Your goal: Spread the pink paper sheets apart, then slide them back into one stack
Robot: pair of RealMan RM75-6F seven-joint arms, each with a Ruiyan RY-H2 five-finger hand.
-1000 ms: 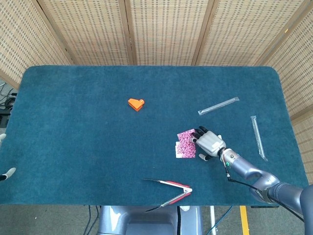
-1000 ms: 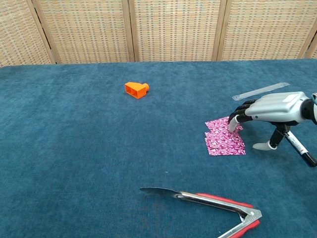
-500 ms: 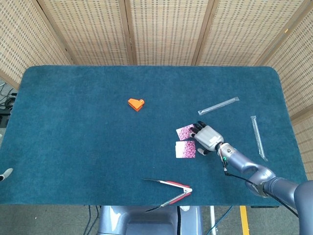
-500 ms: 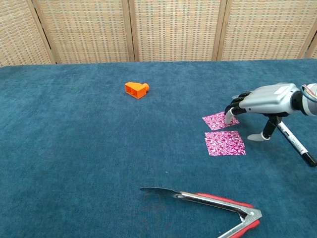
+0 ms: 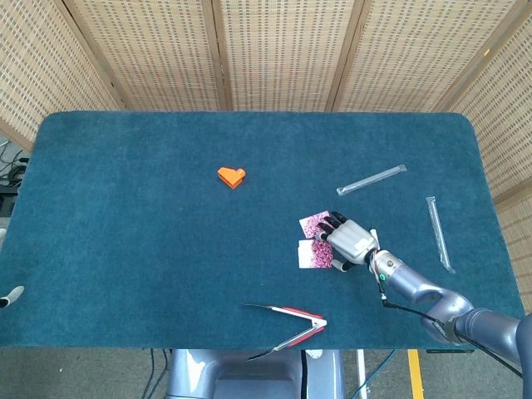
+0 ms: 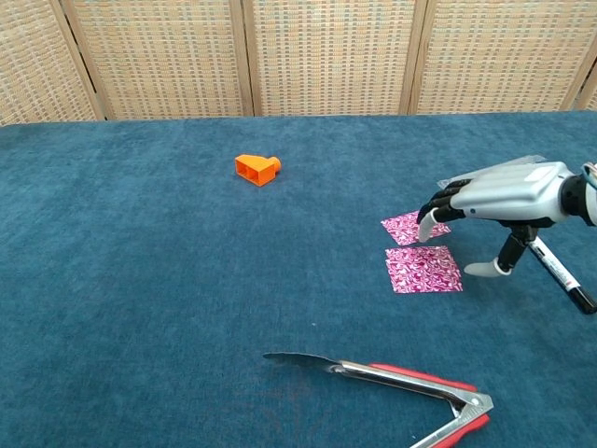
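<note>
On the blue worktop, an orange block lies far off at 10 o'clock from two pink sheets, set just apart. Red tongs lie at their 6 o'clock. The right hand hovers above the far sheet, fingers spread, holding nothing; a pen lies just beside it.

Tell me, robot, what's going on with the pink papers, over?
Right hand open, fingers over the far pink sheet. Near pink sheet lies apart. Left hand idle at the table edge. Tongs nearby, not blocking.
</note>
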